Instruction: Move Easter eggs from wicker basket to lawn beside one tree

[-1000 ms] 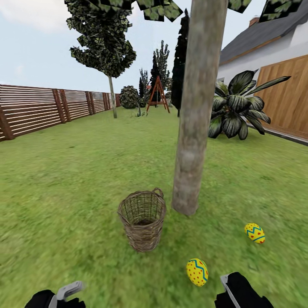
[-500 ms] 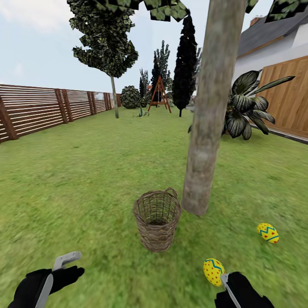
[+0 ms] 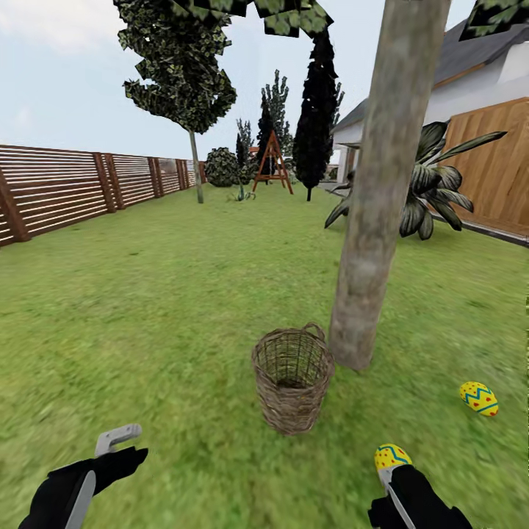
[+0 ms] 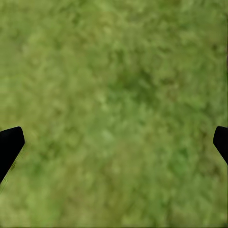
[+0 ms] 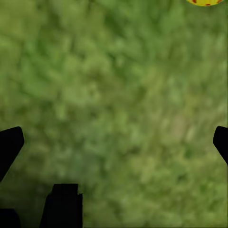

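Basket (image 3: 292, 378) by tree (image 3: 376, 213), 2 eggs (image 3: 478, 397) nearby

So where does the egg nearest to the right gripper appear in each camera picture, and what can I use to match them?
Head view: the egg lies on the lawn, low at the right, partly behind the right gripper.
Right wrist view: a yellow sliver of it at the picture's edge, beyond the open fingertips.
Left wrist view: grass between the fingertips of the left gripper.
Shared landmark: the lawn.

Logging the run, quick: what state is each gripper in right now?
Left gripper: open, holding nothing, over the lawn.
Right gripper: open, holding nothing, over grass.
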{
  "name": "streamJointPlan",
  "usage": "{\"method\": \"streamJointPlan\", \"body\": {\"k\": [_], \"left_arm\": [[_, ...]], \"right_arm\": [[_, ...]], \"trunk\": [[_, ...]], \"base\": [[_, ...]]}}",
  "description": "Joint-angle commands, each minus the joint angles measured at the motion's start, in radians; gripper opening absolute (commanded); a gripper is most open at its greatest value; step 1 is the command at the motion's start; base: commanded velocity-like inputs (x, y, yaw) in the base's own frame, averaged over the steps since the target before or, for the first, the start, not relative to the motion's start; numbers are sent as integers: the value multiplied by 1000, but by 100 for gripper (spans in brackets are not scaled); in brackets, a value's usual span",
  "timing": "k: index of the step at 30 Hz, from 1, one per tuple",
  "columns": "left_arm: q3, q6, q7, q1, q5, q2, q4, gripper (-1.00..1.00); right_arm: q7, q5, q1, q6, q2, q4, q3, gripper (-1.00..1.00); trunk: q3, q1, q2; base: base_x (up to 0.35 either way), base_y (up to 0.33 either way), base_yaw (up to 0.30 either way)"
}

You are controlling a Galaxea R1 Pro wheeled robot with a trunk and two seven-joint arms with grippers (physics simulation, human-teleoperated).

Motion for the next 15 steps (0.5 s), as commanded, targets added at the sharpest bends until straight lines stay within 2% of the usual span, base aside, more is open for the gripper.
{"method": "streamJointPlan", "body": {"k": [1,8,15], "left_arm": [[1,5,-1,0,6,0,4,100],[0,-1,1,-1,7,-4,19,100],[0,-4,2,-1,7,-4,33,100]], "right_arm": [[9,11,0,5,0,-1,3,100],[9,11,0,5,-2,-1,3,100],[8,11,0,5,-3,-1,3,100]], "trunk": [[-1,0,0],[-1,0,0],[-1,0,0]], "base": [[107,325,-236],[117,325,-285],[164,313,-53]]}}
